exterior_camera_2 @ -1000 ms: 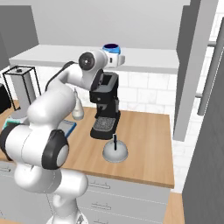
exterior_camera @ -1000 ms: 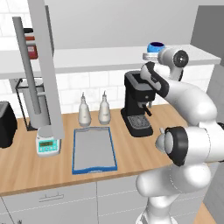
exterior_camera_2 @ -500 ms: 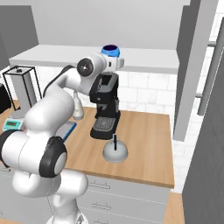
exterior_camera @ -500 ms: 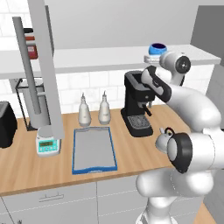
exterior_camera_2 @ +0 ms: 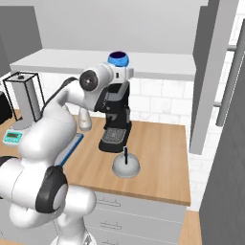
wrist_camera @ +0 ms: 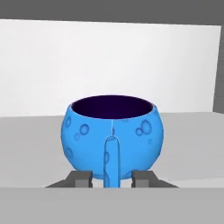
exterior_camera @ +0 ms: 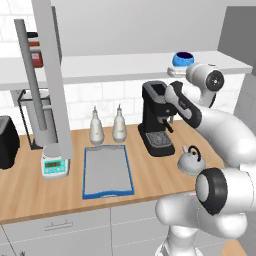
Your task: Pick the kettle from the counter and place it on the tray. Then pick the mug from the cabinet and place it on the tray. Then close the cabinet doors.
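Note:
The blue mug is held upright at the pale cabinet shelf with its handle facing my hand. My gripper is holding the mug, with one fingertip on each side of the handle, close to the mug's base. From the base cameras, the mug is at the shelf's front edge with my hand right at it. The silver kettle rests on the wooden counter in front of the coffee machine. The blue-rimmed tray lies flat on the counter to the left.
A black coffee machine stands under the shelf, below my forearm. Two grey bottles stand behind the tray, a white-and-teal scale to its left. The cabinet doors are open, their bar handles sticking out.
My elbow has dropped and swung down, uncovering the kettle in the left base view. The wrist has shifted slightly beside the mug. The mug has moved with the hand.

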